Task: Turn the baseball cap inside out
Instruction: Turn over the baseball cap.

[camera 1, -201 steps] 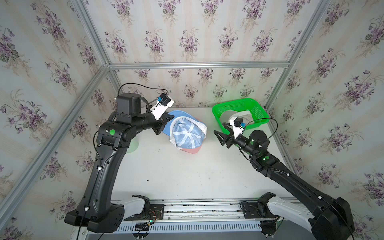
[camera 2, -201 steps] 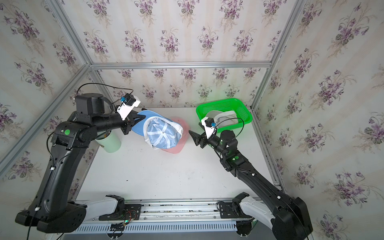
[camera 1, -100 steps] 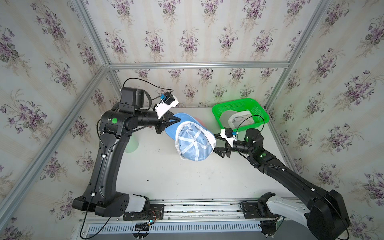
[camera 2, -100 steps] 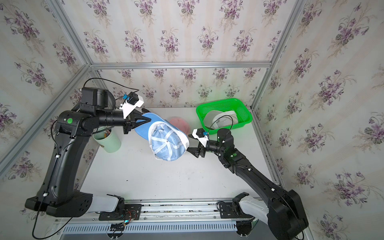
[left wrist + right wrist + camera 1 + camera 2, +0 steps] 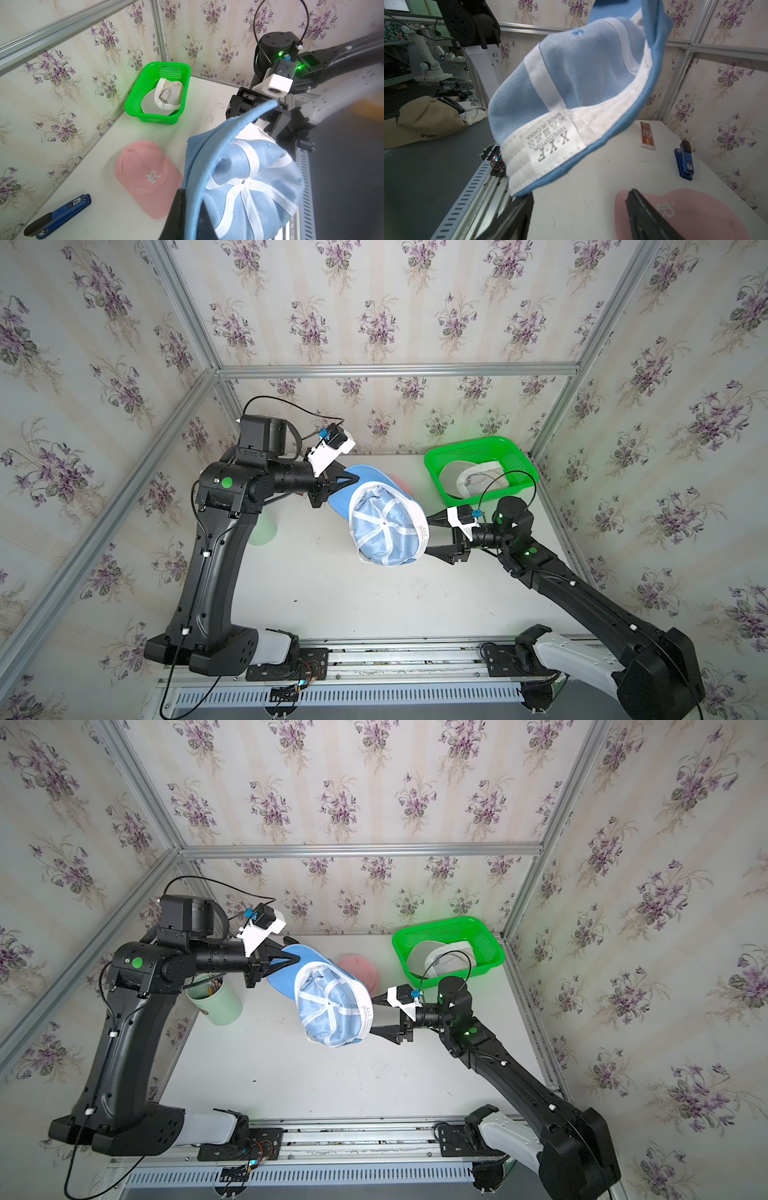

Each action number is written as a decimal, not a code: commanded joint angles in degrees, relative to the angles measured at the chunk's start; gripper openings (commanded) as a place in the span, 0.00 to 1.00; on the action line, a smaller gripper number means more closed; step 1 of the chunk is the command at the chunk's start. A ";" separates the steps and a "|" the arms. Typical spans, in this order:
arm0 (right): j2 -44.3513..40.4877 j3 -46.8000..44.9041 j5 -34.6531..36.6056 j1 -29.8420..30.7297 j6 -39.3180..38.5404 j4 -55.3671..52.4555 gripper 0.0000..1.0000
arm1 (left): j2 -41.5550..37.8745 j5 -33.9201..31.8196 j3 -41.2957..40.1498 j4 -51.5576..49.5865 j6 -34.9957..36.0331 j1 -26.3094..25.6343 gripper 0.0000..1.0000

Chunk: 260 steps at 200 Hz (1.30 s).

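Two arms on blue cap (image 5: 386, 526): left jaws clamped on brim (image 5: 343, 495); right jaws open, flanking rear sweatband (image 5: 591, 116). Best pinch band squarely; avoid the loose label (image 5: 552, 137).

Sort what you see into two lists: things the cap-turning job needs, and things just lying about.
In the job: blue cap, left gripper shut on its brim, right gripper open beside it.

Lying about: pink cap, green basket holding a pale cap, blue stapler, green cup, small packet.

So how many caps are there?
3: blue cap held by the left gripper, pink cap on the table, white cap in the green basket. Beige thing outside may be another.
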 commanded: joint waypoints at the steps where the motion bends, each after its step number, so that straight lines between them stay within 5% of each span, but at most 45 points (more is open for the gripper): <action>1: 1.44 0.41 0.18 0.00 -1.38 -2.96 0.74 | -0.09 -1.33 0.55 3.11 -1.66 0.27 0.00; 107: 1.70 0.84 2.55 -1.42 -1.66 -0.98 0.74 | -1.14 0.25 -0.30 2.83 -1.36 0.34 0.00; 180: 4.51 4.41 -4.11 -1.00 2.69 3.59 0.72 | -0.45 0.28 -0.95 3.19 -1.51 0.24 0.00; 219: 8.76 8.46 -5.03 -0.62 2.70 -0.68 0.11 | -0.66 -1.28 -1.57 3.96 -1.76 0.19 0.00; 233: 9.96 8.78 -4.75 -0.46 2.84 -1.09 0.00 | -0.96 -2.48 -2.23 5.00 -2.32 0.19 0.00; 260: 10.26 7.62 -0.38 -0.33 6.18 1.95 0.00 | -2.14 -6.52 -4.62 9.76 -5.09 0.19 0.00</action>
